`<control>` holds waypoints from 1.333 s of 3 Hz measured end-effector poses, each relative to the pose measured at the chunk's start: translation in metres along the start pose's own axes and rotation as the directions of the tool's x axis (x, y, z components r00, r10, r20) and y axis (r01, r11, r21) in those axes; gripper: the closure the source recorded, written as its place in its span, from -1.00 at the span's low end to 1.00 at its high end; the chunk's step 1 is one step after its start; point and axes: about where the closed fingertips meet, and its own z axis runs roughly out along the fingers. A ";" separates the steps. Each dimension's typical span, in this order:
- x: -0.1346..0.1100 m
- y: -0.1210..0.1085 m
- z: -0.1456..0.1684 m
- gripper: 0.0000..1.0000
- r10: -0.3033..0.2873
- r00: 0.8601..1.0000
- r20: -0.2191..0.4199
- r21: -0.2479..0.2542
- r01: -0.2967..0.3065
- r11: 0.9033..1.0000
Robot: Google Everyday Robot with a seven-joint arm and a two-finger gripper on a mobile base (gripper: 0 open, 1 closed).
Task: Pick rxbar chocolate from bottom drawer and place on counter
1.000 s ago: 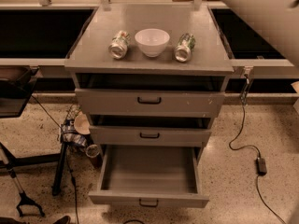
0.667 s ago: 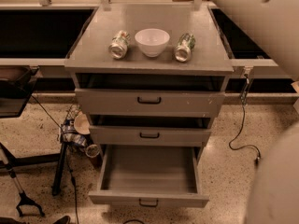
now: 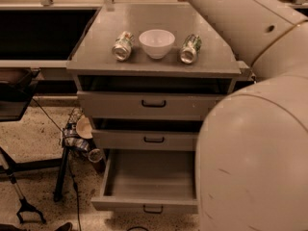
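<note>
The bottom drawer (image 3: 144,205) stands pulled open at the foot of the grey cabinet; the part of its inside that shows is bare. The rxbar chocolate does not show anywhere; it is hidden or out of view. The counter (image 3: 154,64) is the cabinet's flat grey top. My arm (image 3: 255,143) fills the right side of the view and covers the drawer's right end. My gripper just shows at the top edge.
On the counter lie two silver-green cans (image 3: 122,45) (image 3: 190,48) on their sides with a white bowl (image 3: 157,43) between them. The two upper drawers (image 3: 154,105) are slightly open. A dark stand (image 3: 62,172) with cables and clutter stands left of the cabinet.
My arm has swung down and in from the upper right and now covers most of the right side, hiding the drawer's right end.
</note>
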 end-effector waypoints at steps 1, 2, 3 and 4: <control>-0.015 -0.001 0.017 1.00 -0.047 0.999 -0.008 -0.012 0.047 0.999; -0.024 0.006 0.034 1.00 -0.088 0.996 -0.013 -0.054 0.088 0.995; -0.037 0.010 0.043 1.00 -0.119 0.993 0.013 -0.070 0.119 0.990; -0.057 0.011 0.039 1.00 -0.143 0.986 0.079 -0.055 0.148 0.987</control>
